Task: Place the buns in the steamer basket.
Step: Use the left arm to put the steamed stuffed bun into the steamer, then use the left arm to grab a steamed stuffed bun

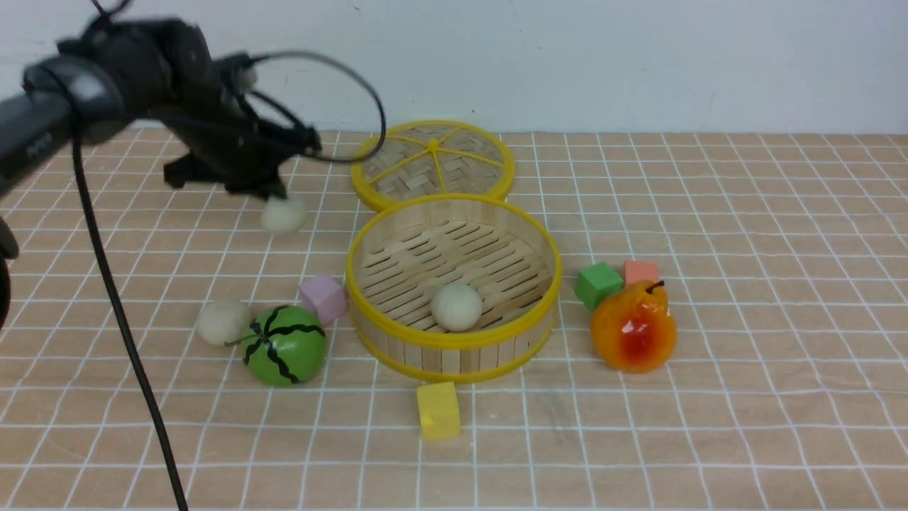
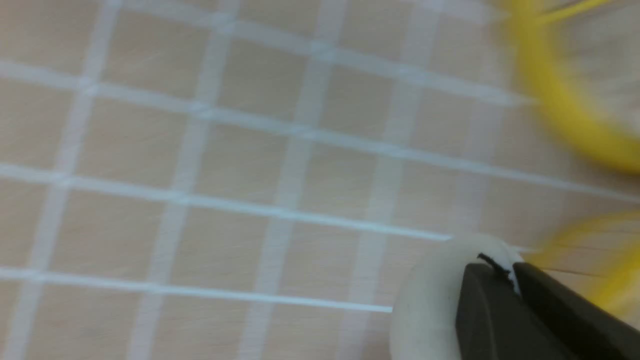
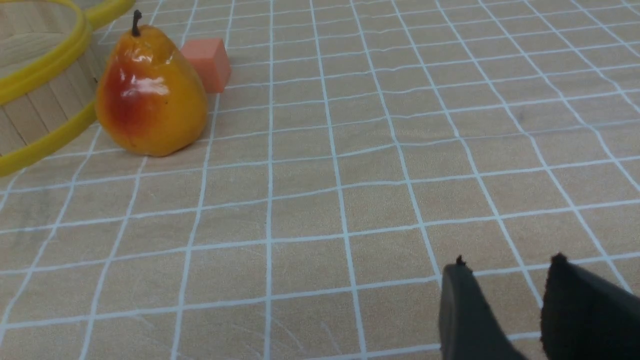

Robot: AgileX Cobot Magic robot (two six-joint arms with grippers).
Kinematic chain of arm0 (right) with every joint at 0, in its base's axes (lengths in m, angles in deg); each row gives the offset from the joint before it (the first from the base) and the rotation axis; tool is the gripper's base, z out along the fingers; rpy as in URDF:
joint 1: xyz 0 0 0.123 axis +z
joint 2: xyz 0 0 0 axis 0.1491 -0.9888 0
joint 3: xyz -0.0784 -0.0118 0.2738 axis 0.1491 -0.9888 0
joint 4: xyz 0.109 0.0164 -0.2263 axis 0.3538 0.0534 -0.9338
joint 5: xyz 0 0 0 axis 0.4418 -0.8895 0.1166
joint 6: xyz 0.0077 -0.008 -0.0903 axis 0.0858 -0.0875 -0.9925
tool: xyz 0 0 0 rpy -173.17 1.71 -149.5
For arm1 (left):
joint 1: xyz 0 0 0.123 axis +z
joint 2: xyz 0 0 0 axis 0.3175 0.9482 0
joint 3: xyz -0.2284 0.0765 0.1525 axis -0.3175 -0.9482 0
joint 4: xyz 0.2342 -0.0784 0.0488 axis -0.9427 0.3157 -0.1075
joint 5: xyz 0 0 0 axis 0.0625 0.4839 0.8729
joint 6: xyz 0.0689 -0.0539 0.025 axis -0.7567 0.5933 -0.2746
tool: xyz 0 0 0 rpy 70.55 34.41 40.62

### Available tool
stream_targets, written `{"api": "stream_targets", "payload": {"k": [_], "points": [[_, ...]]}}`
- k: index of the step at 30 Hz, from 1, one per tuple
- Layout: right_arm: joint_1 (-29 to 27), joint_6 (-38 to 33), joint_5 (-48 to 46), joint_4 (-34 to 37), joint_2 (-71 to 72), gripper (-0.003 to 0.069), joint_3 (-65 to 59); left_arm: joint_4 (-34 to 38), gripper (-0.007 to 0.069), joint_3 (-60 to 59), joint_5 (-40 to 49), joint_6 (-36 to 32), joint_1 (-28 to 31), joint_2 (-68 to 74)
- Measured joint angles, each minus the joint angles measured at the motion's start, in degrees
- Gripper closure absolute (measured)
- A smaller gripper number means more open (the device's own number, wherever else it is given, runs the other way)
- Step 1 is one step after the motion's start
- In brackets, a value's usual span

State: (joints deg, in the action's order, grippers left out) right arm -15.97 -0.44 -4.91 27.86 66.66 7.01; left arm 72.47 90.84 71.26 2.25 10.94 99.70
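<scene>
Left end effector (image 1: 275,191) is pinching a likely light, squashy bun (image 1: 283,215) by its top, ten o'clock from the steamer basket (image 1: 454,349).

- Left arm (image 1: 106,85): motion-blurred and cut off at the front view's 9 o'clock edge.
- Bun (image 1: 283,214), at the steamer basket's (image 1: 454,341) 10 o'clock: smeared, its top covered by the left gripper (image 1: 273,191).
- Orange cube (image 1: 640,270), at the pear's (image 1: 633,330) 12 o'clock: lower part hidden behind the pear.
- Right gripper (image 3: 507,260): only the fingertips show; the rest is cut off.
</scene>
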Motion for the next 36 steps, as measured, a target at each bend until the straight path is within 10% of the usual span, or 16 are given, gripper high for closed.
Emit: {"api": "stream_targets", "payload": {"k": [17,30,36], "points": [[0.0,0.0,0.0,0.0,0.0,0.0419,0.0,2.0,0.0587,1.4,-4.0,-4.4,-12.9,9.2],[0.0,0.0,0.0,0.0,0.0,0.0419,0.0,-3.5,0.0103,1.6,4.9,-2.2,-13.1,0.6],[0.0,0.0,0.0,0.0,0.0,0.0419,0.0,-5.2,0.0048,-0.1,14.7,-5.3,-8.2,-13.9]]}}
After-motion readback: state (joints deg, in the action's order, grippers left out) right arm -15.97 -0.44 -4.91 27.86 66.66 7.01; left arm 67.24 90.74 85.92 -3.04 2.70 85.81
